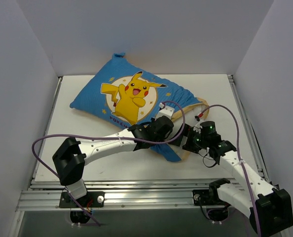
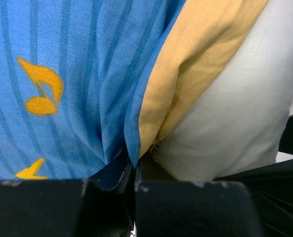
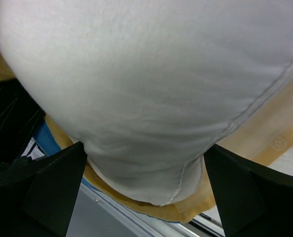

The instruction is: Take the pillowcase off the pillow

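Note:
The blue pillowcase point(image 1: 127, 94) with its yellow character print lies at the middle of the table, its open yellow-trimmed end toward the right. My left gripper point(image 1: 170, 130) is at its near right edge. In the left wrist view the left gripper point(image 2: 134, 170) is shut on the blue hem of the pillowcase point(image 2: 77, 89), with the yellow lining point(image 2: 186, 74) and the white pillow point(image 2: 235, 113) beside it. My right gripper point(image 1: 183, 137) sits just right of the left one. In the right wrist view the right gripper point(image 3: 144, 153) is open around the protruding corner of the pillow point(image 3: 146, 89).
The white table point(image 1: 87, 163) is boxed in by white walls at the left, back and right. An aluminium rail point(image 1: 136, 197) runs along the near edge. Purple cables point(image 1: 220, 108) loop over both arms. The two grippers sit very close together.

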`<action>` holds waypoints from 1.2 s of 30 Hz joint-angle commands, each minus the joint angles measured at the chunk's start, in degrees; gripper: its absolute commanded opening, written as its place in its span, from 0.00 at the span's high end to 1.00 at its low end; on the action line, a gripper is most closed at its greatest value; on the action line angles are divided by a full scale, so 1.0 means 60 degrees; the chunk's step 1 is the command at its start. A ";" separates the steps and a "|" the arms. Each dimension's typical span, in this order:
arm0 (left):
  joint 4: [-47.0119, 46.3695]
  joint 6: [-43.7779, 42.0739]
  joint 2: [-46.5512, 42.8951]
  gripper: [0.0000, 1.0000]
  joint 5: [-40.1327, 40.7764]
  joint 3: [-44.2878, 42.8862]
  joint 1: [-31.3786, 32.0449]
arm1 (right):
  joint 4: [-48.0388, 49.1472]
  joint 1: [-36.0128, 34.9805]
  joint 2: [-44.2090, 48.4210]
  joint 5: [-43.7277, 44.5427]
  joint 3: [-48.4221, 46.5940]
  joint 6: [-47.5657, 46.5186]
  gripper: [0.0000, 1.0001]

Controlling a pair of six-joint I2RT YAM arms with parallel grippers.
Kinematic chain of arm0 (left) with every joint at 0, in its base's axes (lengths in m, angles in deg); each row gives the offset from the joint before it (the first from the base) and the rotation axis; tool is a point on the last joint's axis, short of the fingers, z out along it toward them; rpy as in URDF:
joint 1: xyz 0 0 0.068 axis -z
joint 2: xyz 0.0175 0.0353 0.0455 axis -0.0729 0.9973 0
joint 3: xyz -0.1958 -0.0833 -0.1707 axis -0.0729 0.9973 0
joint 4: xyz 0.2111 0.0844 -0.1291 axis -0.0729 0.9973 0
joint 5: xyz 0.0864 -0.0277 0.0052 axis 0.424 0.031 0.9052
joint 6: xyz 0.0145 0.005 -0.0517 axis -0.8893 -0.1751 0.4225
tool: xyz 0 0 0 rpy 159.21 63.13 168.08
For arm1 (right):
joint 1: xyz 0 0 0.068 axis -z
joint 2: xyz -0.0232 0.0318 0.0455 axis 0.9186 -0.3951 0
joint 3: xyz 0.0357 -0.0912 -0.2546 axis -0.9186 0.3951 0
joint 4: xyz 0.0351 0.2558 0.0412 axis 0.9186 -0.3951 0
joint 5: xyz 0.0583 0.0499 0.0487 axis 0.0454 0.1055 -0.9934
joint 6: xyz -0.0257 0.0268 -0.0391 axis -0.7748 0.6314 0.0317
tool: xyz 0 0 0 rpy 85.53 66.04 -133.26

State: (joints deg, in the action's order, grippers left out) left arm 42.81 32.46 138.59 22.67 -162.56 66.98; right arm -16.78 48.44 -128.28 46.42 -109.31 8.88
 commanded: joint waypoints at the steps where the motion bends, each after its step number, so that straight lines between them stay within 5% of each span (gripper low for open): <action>1: -0.0227 -0.0013 0.0184 0.98 -0.0390 -0.0359 -0.0082 | 0.0954 -0.0394 -0.0151 -0.0296 0.0500 0.0351 0.00; 7: -0.0095 0.0119 0.0082 0.98 -0.0492 -0.0331 -0.0097 | 0.2052 -0.0923 -0.0809 -0.0063 0.0781 0.0527 0.05; 9: -0.0051 0.0178 -0.0021 0.98 -0.0537 -0.0156 -0.0111 | 0.2302 -0.0908 -0.1102 0.0098 0.0723 0.0498 0.23; 10: -0.0036 0.0265 -0.0079 0.98 -0.0551 -0.0068 -0.0111 | 0.2492 -0.0908 -0.1220 0.0098 0.0635 0.0483 0.49; 13: 0.0124 0.0528 -0.0284 0.98 -0.0493 0.0415 -0.0228 | 0.2262 -0.0923 -0.1484 0.0215 -0.0198 0.0251 1.00; 26: 0.1092 0.0998 -0.1661 0.98 0.1205 0.2481 -0.0857 | -0.0245 0.0233 -0.1075 0.0072 -0.6658 -0.0514 1.00; 31: 0.1296 0.1086 -0.2115 0.98 0.2083 0.2863 -0.1661 | -0.0230 0.0821 -0.1162 -0.0706 -0.7349 -0.0469 1.00; 36: 0.1706 0.1319 -0.2204 0.98 0.2759 0.2614 -0.2395 | 0.0426 0.0733 -0.1163 -0.1133 -0.6267 0.0086 1.00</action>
State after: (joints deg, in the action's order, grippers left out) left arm 30.70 41.11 123.11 29.07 -150.65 57.63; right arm -31.36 51.00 -138.86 41.46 -145.11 6.23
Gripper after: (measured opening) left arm 0.040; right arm 0.086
